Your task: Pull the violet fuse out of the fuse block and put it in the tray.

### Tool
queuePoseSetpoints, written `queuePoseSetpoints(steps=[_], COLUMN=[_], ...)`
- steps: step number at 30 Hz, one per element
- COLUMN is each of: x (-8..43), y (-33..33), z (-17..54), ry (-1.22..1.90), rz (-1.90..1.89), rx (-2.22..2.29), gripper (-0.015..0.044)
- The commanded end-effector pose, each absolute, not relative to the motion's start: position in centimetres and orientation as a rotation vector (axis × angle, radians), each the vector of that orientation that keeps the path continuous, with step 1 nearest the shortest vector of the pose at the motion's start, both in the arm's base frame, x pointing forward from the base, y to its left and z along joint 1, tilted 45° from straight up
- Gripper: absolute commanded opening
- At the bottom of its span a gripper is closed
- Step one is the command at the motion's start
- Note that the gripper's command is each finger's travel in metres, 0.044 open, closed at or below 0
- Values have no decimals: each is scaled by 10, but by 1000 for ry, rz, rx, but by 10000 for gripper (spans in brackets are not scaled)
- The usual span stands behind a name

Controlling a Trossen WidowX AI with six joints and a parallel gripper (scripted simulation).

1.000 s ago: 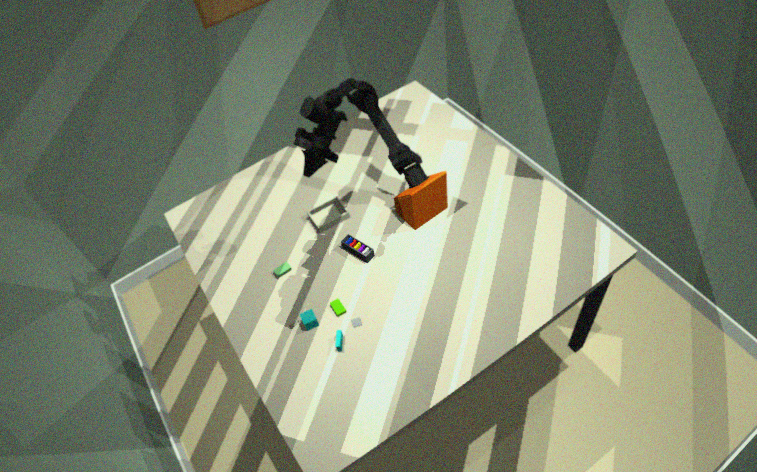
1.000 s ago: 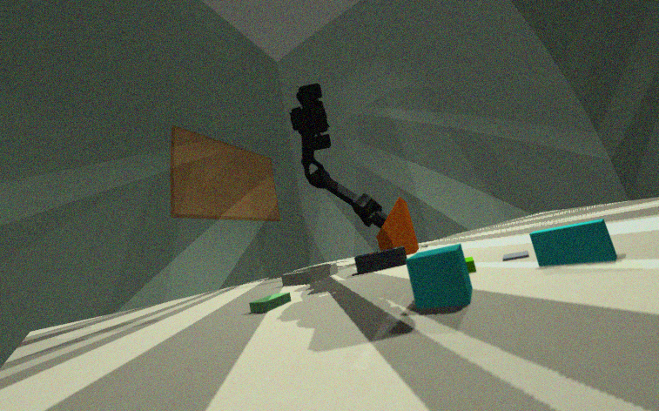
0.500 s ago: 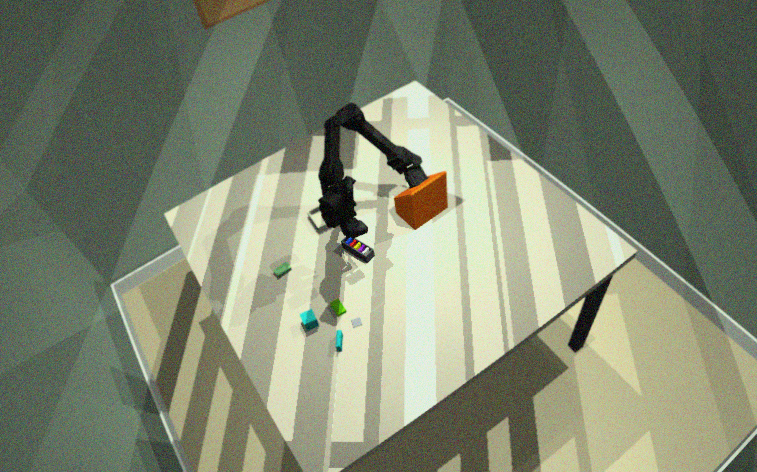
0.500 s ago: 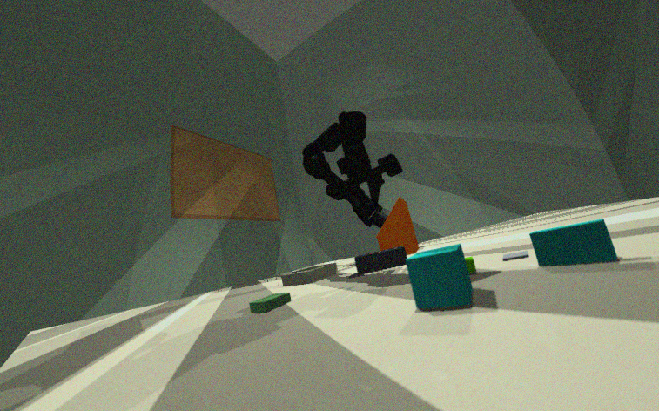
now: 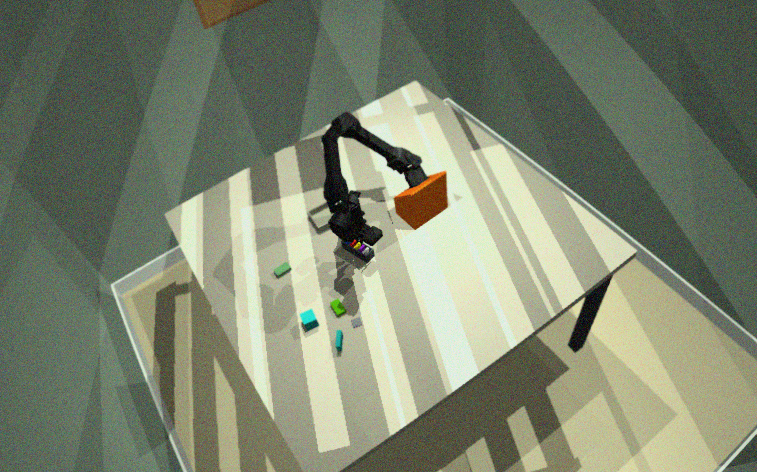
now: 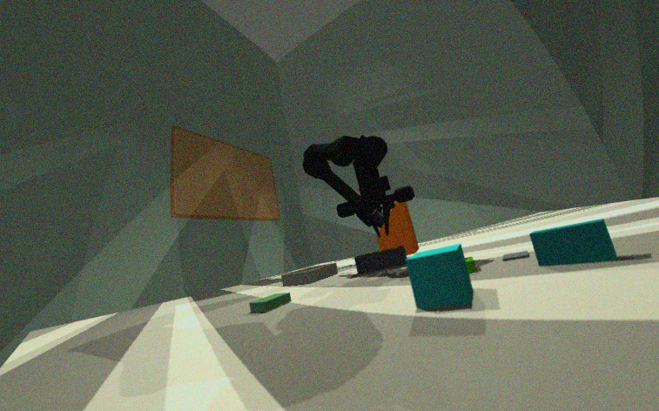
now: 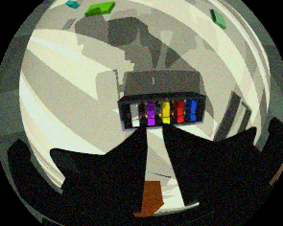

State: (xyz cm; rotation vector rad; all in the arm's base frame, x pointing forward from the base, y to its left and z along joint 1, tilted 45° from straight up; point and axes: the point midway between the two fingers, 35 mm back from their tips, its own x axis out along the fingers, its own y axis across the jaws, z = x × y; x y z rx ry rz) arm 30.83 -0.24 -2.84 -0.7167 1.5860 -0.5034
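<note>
The big pale striped counter (image 5: 486, 246) holds everything. The black robot arm (image 5: 334, 170) rises from its orange box base (image 5: 422, 199), bends over like a hook, and points down at the small dark fuse block (image 7: 161, 98). In the side view the arm folds back on itself, and its end hangs above the block without touching it.

The flat grey tray (image 6: 309, 273) sits just beside the block, on the side away from the orange base.

The block holds a row of little fuses: white, violet, yellow, red and blue. The violet fuse (image 7: 150, 113) stands upright in its slot, second in the row, with the white one (image 7: 135, 114) a small gap away on one side and the yellow one (image 7: 164, 112) on the other.

The tool (image 7: 155, 137) is open a small way and holds nothing. In the wrist view the violet fuse lies just ahead of the gap between the two black fingers, a tiny bit to one side. The row of fuses runs across the gap, so I think the tool must line up a little more and then go straight down over the violet fuse.
</note>
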Motion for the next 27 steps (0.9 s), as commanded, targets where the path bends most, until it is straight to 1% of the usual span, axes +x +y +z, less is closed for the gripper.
queuePoseSetpoints(steps=[1,27], x=[309,309], y=[-4,-22], z=[-31,-49], ry=[1587,1587], rz=[-498,-499], rx=[-720,-721], gripper=[74,74])
